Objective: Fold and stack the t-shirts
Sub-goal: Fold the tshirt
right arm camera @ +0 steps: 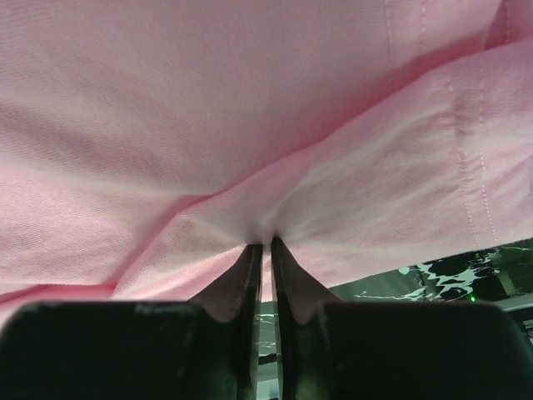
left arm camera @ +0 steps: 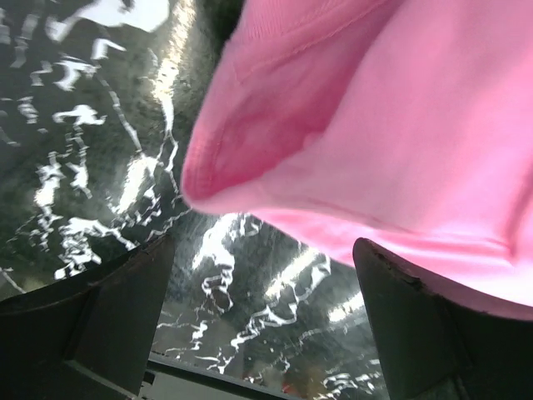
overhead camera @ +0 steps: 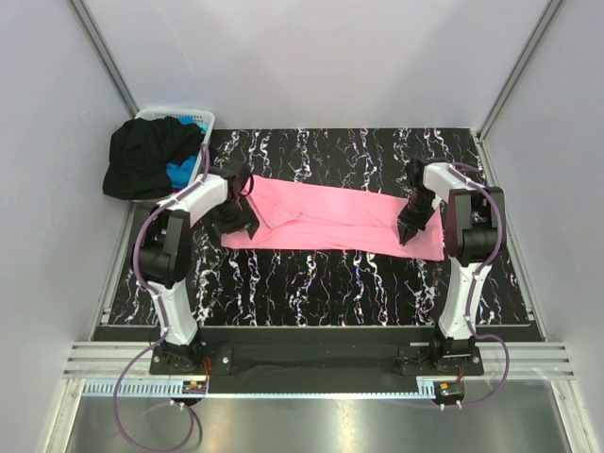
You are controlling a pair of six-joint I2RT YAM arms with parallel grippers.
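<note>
A black, white-veined marbled table (overhead camera: 311, 283) stands between plain pale walls (overhead camera: 311, 57). The pink t-shirt (overhead camera: 330, 217) lies in a long band across its middle, with bare tabletop on the near and far sides. The black t-shirt (overhead camera: 146, 159) and blue t-shirt (overhead camera: 179, 174) are heaped on the white basket (overhead camera: 201, 117) at the far left corner. The left gripper (left arm camera: 262, 275) is spread wide at the pink shirt's left end and holds nothing. The right gripper (right arm camera: 265, 247) is pinched on a fold at the right end
</note>
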